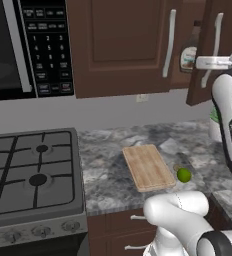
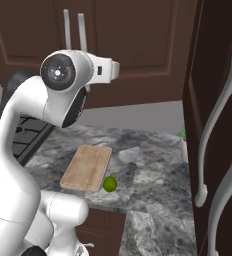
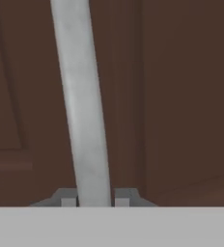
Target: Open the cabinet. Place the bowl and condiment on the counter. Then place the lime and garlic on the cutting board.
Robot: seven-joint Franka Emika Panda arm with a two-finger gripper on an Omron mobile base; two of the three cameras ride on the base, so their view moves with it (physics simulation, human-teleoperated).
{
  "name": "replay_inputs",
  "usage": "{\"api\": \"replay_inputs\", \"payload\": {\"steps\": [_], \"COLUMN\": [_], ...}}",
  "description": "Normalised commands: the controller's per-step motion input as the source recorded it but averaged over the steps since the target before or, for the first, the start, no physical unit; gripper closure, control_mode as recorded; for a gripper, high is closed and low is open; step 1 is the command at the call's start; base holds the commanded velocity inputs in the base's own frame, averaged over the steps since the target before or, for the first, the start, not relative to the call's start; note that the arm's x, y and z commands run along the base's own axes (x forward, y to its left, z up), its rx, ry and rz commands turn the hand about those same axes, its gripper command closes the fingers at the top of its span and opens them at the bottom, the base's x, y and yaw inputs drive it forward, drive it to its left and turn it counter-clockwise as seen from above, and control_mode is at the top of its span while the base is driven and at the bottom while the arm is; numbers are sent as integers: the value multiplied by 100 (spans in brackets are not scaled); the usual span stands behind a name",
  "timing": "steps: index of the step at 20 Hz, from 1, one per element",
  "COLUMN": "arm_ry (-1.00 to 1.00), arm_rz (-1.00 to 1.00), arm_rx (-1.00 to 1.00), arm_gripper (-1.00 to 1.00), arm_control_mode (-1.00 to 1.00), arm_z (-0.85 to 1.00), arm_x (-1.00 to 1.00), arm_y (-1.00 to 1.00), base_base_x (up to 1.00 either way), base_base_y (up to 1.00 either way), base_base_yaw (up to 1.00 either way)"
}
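My gripper [image 3: 94,200] is clamped on the cabinet door handle [image 3: 82,106]. The cabinet door [image 1: 200,60] stands partly ajar, and a condiment bottle [image 1: 188,56] shows in the gap. On the counter [image 1: 108,145], the cutting board [image 1: 148,167] lies near the front edge. The lime [image 1: 183,174] rests just beside the board's right edge.

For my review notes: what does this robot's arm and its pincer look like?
The arm is glossy white with rounded, bulbous links, dark grey joint bands and a dark round cap at one joint. Small lettering runs along a dark band. The pincer has two small grey, blocky fingertips. No cables show.
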Motion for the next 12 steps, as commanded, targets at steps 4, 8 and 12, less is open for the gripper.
{"api": "replay_inputs", "payload": {"steps": [4, 8, 12], "arm_ry": [1, 0, 0], "arm_rz": [0, -1, 0], "arm_rx": [9, 9, 9], "arm_gripper": [100, 100, 100], "arm_control_mode": [-100, -100, -100], "arm_z": [17, 13, 10], "arm_x": [-53, -59, -62], "arm_y": [-40, -31, -20], "base_base_x": [0, 0, 0], "base_base_y": [0, 0, 0], "base_base_yaw": [0, 0, 0]}}
